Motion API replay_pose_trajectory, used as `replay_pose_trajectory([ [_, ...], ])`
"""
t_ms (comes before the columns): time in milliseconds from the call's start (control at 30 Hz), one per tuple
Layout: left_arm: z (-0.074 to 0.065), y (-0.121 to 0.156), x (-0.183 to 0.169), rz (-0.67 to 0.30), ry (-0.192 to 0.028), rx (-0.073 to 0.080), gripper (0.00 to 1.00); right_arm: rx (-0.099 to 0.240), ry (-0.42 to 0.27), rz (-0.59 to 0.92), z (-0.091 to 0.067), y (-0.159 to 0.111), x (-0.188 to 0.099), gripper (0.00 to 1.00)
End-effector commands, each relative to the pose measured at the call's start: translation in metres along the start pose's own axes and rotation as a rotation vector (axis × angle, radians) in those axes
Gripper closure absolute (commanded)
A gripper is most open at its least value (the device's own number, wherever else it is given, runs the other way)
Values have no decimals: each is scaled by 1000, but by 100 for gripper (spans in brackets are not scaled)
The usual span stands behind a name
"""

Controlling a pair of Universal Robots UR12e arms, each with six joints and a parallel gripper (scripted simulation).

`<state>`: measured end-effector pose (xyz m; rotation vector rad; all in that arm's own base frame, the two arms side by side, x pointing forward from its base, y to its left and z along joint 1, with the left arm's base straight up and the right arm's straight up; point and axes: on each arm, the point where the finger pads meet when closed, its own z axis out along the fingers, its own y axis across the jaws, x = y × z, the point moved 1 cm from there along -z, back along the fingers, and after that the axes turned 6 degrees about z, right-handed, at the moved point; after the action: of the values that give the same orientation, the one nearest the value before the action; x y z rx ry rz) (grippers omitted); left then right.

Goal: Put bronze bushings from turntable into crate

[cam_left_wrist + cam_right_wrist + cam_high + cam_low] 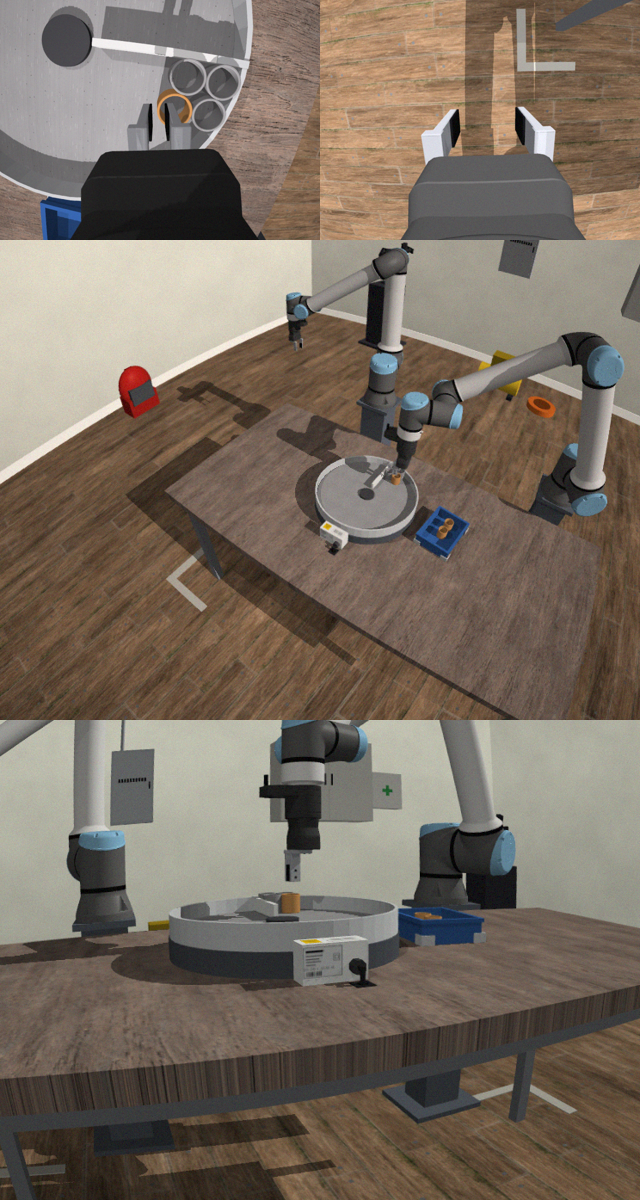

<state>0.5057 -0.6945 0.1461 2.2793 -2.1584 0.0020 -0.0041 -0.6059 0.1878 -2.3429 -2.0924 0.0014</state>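
The turntable [343, 508] [222, 932] [108, 103] bears one upright bronze bushing [396, 479] [290, 903] [167, 92]. Three steel bushings [205, 77] [239, 82] [224, 115] stand beside it, between the divider arm and the rim. My left gripper [396, 472] [292, 878] [158, 115] hangs above the bronze bushing, its fingers a narrow gap apart with nothing between them. My right gripper [298, 346] [487, 119] is wide open and empty, off beyond the table. The blue crate [431, 544] [446, 932] [44, 219] sits flat between its corner guides, with two bronze bushings [448, 523] [442, 532] inside.
A light divider arm [379, 476] [124, 46] runs from the dark hub [366, 493] [67, 40] to the turntable's raised rim. A white box [333, 535] [330, 960] with a black knob stands against the turntable's front. The crate is close beside the turntable.
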Motion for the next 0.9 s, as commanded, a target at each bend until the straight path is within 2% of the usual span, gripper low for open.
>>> replay_pose_trajectory([
  [0,-2,4,-4,-127,2,2,64,-1,0,0,1,-1,2,0],
  [200,-2,5,-6,-215,2,2,64,-1,0,0,1,-1,2,0],
  [867,-2,4,-7,-240,3,2,64,-1,0,0,1,-1,2,0],
])
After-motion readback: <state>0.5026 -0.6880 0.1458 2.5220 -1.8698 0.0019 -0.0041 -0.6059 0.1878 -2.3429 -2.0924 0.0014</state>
